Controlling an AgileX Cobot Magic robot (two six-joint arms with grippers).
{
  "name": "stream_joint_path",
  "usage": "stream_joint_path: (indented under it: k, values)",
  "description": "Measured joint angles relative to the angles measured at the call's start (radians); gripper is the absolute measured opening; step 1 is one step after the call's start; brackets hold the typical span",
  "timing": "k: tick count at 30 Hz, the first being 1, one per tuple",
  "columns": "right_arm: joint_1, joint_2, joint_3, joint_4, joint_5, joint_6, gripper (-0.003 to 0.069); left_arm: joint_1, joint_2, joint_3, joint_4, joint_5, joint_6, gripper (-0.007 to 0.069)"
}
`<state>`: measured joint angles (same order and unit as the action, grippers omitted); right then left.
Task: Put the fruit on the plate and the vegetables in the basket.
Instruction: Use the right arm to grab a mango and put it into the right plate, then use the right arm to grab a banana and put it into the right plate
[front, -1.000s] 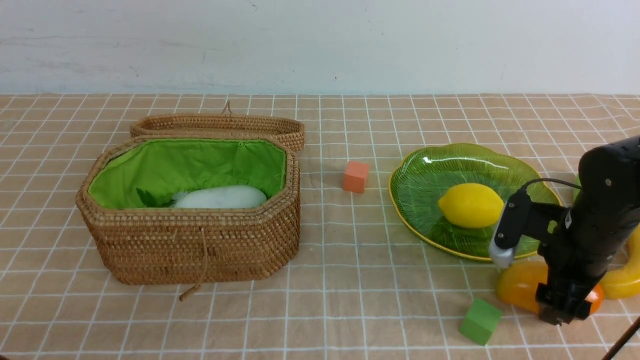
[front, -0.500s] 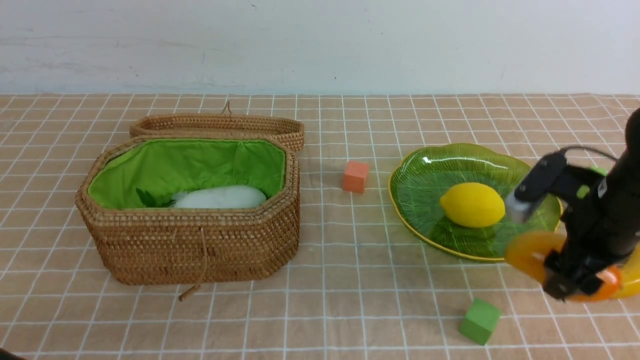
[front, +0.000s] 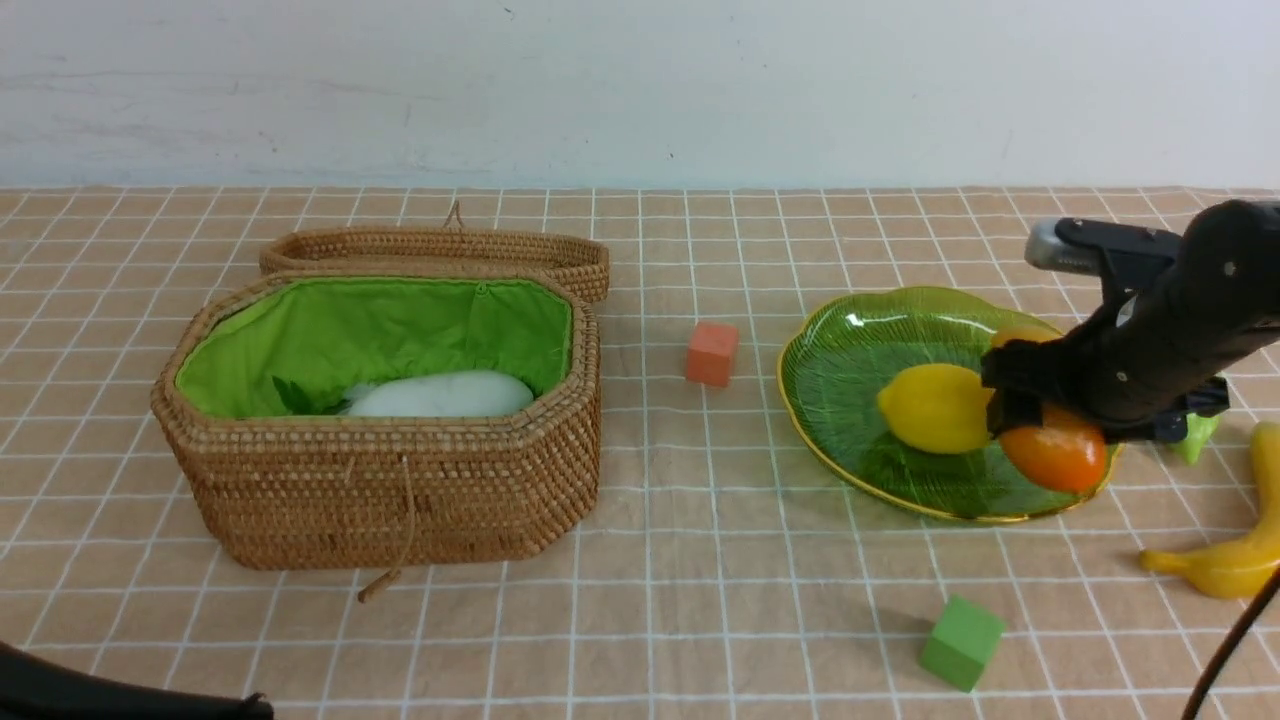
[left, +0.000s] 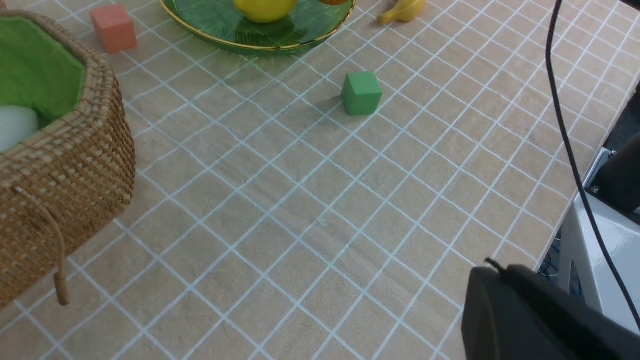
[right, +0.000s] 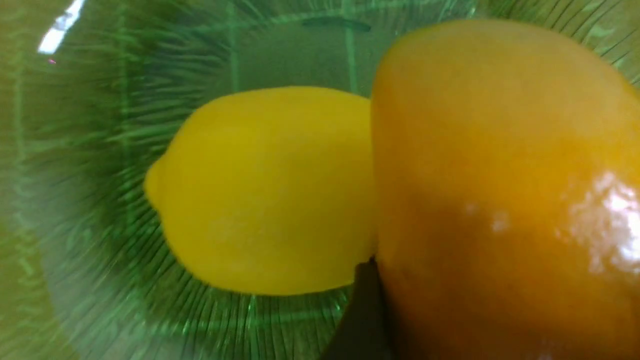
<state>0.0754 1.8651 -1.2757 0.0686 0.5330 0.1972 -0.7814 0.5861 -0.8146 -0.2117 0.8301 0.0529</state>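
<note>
My right gripper (front: 1040, 425) is spread wide around the orange-yellow mango (front: 1058, 457) and holds it low over the right side of the green glass plate (front: 850, 350), beside the lemon (front: 935, 408). In the right wrist view the mango (right: 505, 190) touches the lemon (right: 265, 190). One dark finger (right: 362, 315) shows. The banana (front: 1235, 562) lies on the cloth to the right of the plate. The white radish (front: 440, 395) lies in the open wicker basket (front: 400, 500). A pale green vegetable (front: 1195, 437) peeks out behind the right arm. My left gripper (left: 530, 315) is a dark shape at the table's near edge. The carrot and eggplant are out of view.
An orange-pink cube (front: 711, 353) sits between the basket and the plate. A green cube (front: 960, 642) sits in front of the plate. The basket's lid (front: 435, 250) lies open behind it. A black cable (left: 565, 125) hangs at the table's right edge.
My right gripper has lifted the mango off the cloth in front of the plate and carried it back and up over the plate, next to the lemon. The banana is now uncovered.
</note>
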Motion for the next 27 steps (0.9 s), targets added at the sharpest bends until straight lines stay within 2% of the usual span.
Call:
stream_joint_path:
  k: [6,10,13,17,20,21,23,27]
  values:
    - [-0.004,-0.013,-0.006,-0.026,-0.027,0.058,0.0608,0.0,0.0,0.0,-0.005,0.0,0.0,-0.0013]
    - [-0.015,-0.072,-0.023,-0.056,0.023,0.061,0.0672,0.0,0.0,0.0,-0.005,-0.001,0.0,-0.0013]
    - [-0.037,-0.119,-0.038,-0.088,0.081,0.064,0.0679,0.0,0.0,0.0,-0.005,-0.011,0.0,-0.0013]
    - [-0.088,-0.164,-0.045,-0.105,0.136,0.064,0.0638,0.0,0.0,0.0,-0.005,-0.04,0.001,-0.0013]
    - [-0.105,-0.165,-0.045,-0.053,0.13,0.022,0.0545,0.0,0.0,0.0,-0.004,-0.067,0.001,-0.0013]
    - [-0.105,-0.165,-0.045,-0.051,0.13,0.018,0.0545,0.0,0.0,0.0,-0.004,-0.067,0.001,-0.0013]
    - [-0.12,-0.161,-0.045,-0.043,0.141,0.007,0.0489,0.0,0.0,0.0,-0.004,-0.081,0.001,-0.0013]
    - [-0.21,-0.134,-0.045,-0.043,0.217,0.04,0.0473,0.0,0.0,0.0,-0.003,-0.081,0.002,-0.0013]
